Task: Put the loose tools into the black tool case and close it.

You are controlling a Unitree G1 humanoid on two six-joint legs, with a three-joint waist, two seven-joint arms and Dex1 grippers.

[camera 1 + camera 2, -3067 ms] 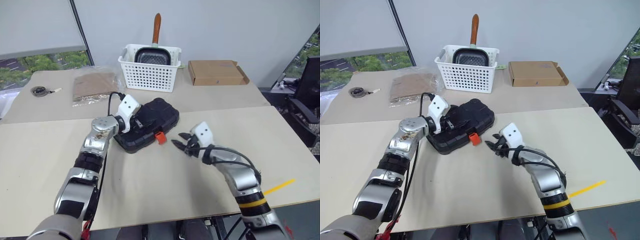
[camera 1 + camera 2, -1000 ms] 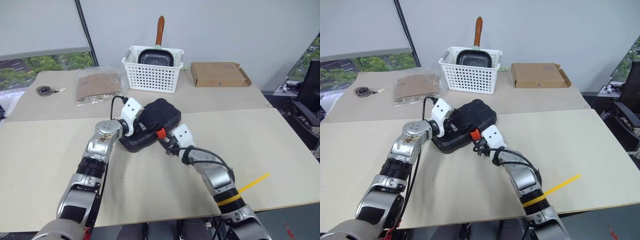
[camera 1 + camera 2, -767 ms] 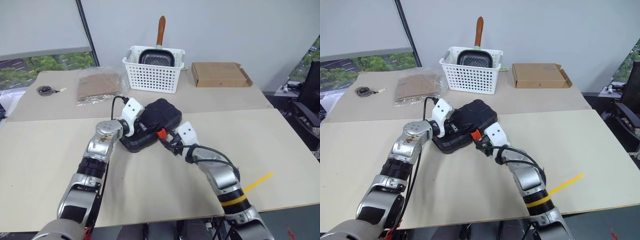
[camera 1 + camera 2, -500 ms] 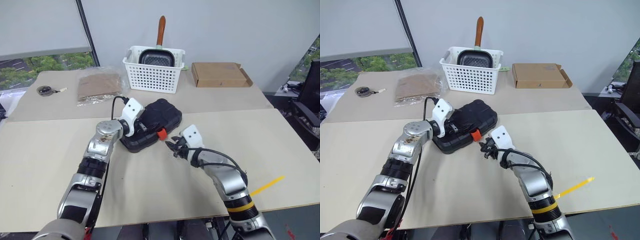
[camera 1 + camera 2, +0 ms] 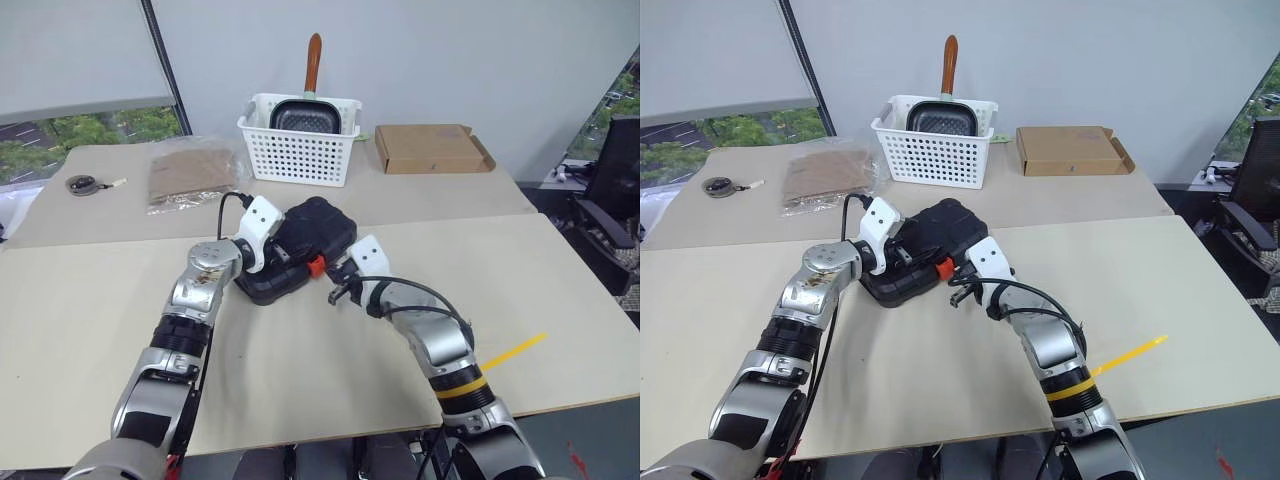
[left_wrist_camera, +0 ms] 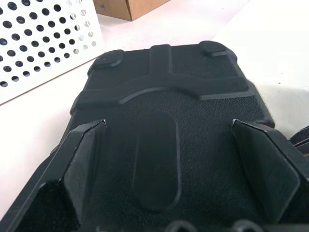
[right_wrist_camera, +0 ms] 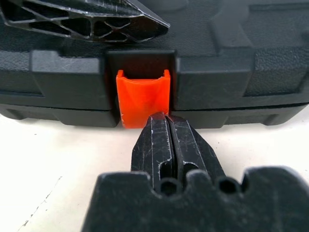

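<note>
The black tool case [image 5: 312,232] lies closed on the table, its orange latch [image 5: 315,265] facing me. My left gripper [image 5: 281,249] rests on the lid and is open. In the left wrist view its fingers [image 6: 84,162] straddle the textured lid [image 6: 166,104]. My right gripper [image 5: 331,281] is shut and empty. In the right wrist view its tips [image 7: 169,122] touch the lower edge of the latch [image 7: 143,96]. The loose tools are out of view.
A white slotted basket [image 5: 297,150] holding a pan stands behind the case, with a cardboard box [image 5: 430,147] to its right. A plastic bag [image 5: 190,172] and a small round object [image 5: 78,184] lie at the far left. A yellow strip [image 5: 515,352] marks the table at the right.
My right gripper has closed. It drew back to the right of the latch, then came back with its tips against it. The left arm and the case have kept still.
</note>
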